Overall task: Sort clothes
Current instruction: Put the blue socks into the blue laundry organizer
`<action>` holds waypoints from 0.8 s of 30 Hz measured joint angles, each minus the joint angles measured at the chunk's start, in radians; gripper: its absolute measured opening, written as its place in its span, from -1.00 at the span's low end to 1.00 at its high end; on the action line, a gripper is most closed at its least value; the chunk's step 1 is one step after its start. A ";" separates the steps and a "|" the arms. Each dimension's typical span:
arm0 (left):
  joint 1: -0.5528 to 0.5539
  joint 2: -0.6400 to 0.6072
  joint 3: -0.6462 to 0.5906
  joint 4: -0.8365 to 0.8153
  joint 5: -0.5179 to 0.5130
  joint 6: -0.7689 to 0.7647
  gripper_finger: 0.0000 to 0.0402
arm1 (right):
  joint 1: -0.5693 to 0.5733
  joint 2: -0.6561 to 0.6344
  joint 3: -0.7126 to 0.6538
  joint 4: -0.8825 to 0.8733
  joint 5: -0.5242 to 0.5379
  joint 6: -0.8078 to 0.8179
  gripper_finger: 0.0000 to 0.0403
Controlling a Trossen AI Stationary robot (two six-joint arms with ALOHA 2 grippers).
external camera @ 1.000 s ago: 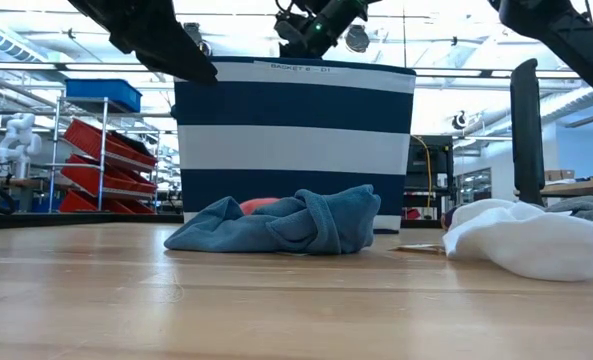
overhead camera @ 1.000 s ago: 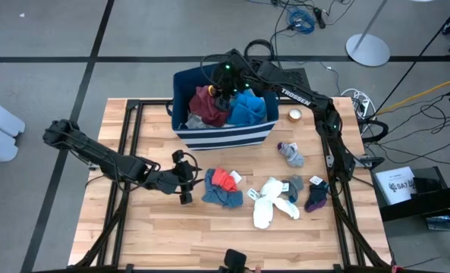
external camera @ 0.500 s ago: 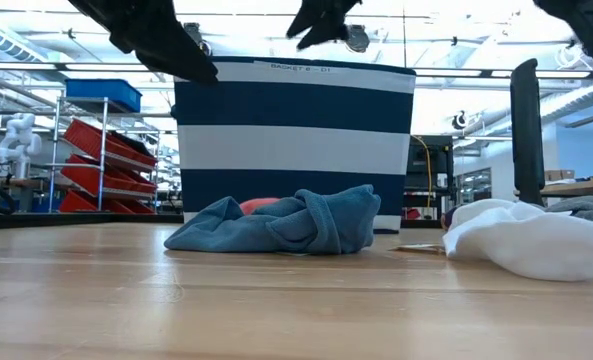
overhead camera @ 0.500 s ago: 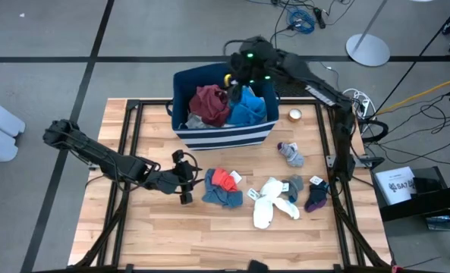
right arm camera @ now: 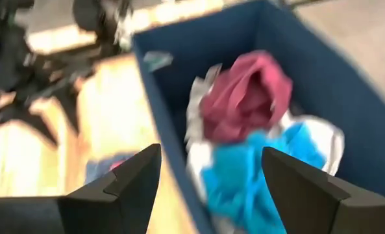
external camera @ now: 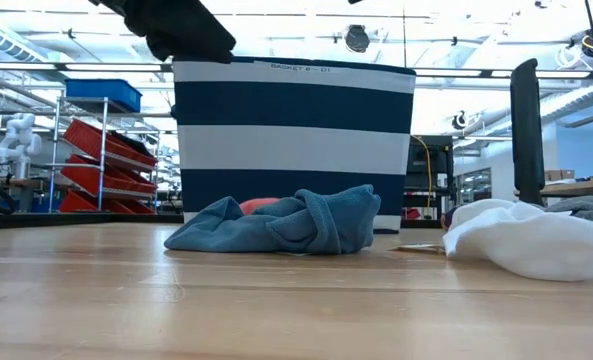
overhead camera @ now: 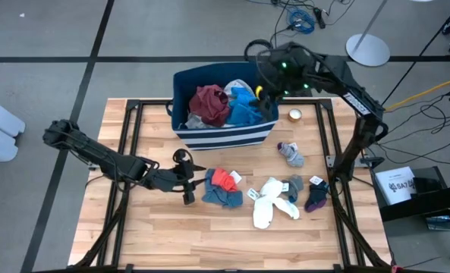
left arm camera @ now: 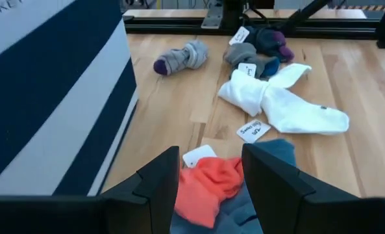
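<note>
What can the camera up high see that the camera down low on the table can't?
Only the high view shows inside the striped bin: a maroon garment and a bright blue one. It also shows the right gripper, open over the bin's right edge, and the purple sock. Only the low view shows the room behind, with red shelves. Both show the bin, the blue-grey cloth and the white socks.

Bright overhead light, soft shadows; right wrist view motion-blurred.
</note>
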 joint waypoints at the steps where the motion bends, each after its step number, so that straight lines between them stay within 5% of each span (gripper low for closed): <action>1: 0.004 0.000 0.000 0.007 -0.002 0.004 -0.12 | 0.012 -0.003 0.000 -0.030 0.000 0.003 0.26; 16: 0.038 0.000 0.000 0.092 -0.059 -0.111 -0.12 | 0.284 -0.014 0.000 -0.142 0.024 0.073 0.26; 24: 0.038 0.000 0.000 0.115 0.035 -0.112 -0.12 | 0.434 -0.014 0.000 -0.163 0.143 0.067 0.26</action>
